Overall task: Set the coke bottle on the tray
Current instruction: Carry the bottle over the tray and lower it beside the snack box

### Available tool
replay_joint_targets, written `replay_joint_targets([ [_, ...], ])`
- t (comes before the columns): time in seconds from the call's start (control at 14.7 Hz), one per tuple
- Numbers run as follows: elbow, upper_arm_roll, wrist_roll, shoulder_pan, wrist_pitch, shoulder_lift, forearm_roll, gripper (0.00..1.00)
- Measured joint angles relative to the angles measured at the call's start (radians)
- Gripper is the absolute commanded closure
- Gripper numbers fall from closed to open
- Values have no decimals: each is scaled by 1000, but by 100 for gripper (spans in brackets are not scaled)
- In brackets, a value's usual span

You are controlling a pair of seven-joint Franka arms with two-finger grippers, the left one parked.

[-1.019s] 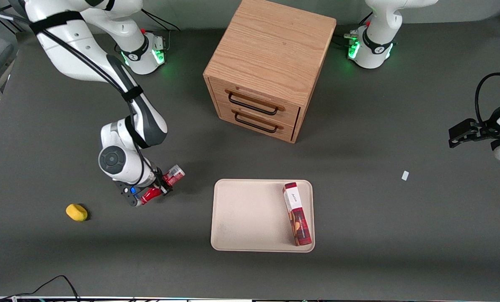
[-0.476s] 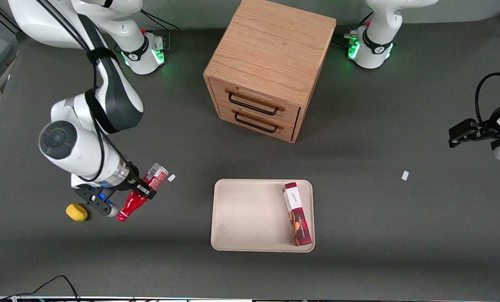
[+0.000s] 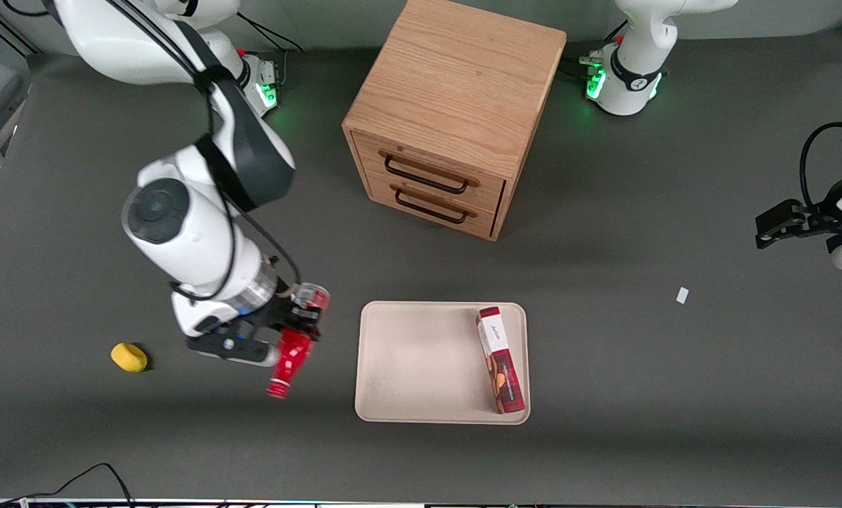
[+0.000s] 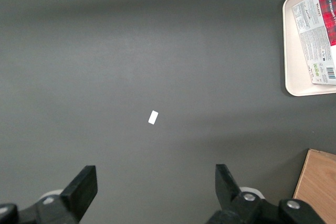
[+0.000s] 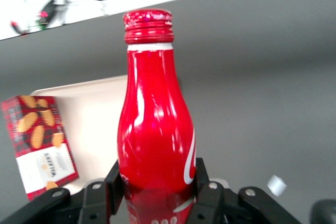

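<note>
My right gripper (image 3: 299,326) is shut on the red coke bottle (image 3: 292,353) and holds it in the air above the dark table, beside the beige tray (image 3: 421,363), toward the working arm's end. The bottle lies tilted, its red cap nearest the front camera. In the right wrist view the bottle (image 5: 155,124) stands between the two black fingers (image 5: 111,184), clamped near its base by the gripper (image 5: 157,190), with the tray (image 5: 94,124) past it.
A red-and-white rectangular box (image 3: 500,360) lies on the tray at its side toward the parked arm. A wooden drawer cabinet (image 3: 449,113) stands farther from the front camera. A yellow object (image 3: 129,357) lies toward the working arm's end. A small white scrap (image 3: 682,295) lies on the table.
The gripper has lifted the coke bottle off the table, swung out toward the yellow object, then moved toward the tray. The bottle's cap has turned toward the front camera.
</note>
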Motion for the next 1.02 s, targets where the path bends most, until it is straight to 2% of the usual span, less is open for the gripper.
replay_joint_targets([
  [0.14,42,0,-82,16,71,94,0,99],
  [0.34,66,0,-135,23,98,206,0,99],
  [0.41,69,0,-134,31,99,234,2,97],
  [0.48,73,1,-129,40,101,259,8,92],
  [0.75,78,2,-98,58,134,338,35,86],
  [0.88,79,2,-95,57,159,370,37,73],
  [0.95,79,2,-91,57,170,382,38,57],
  [1.02,79,2,-84,57,177,392,38,50],
])
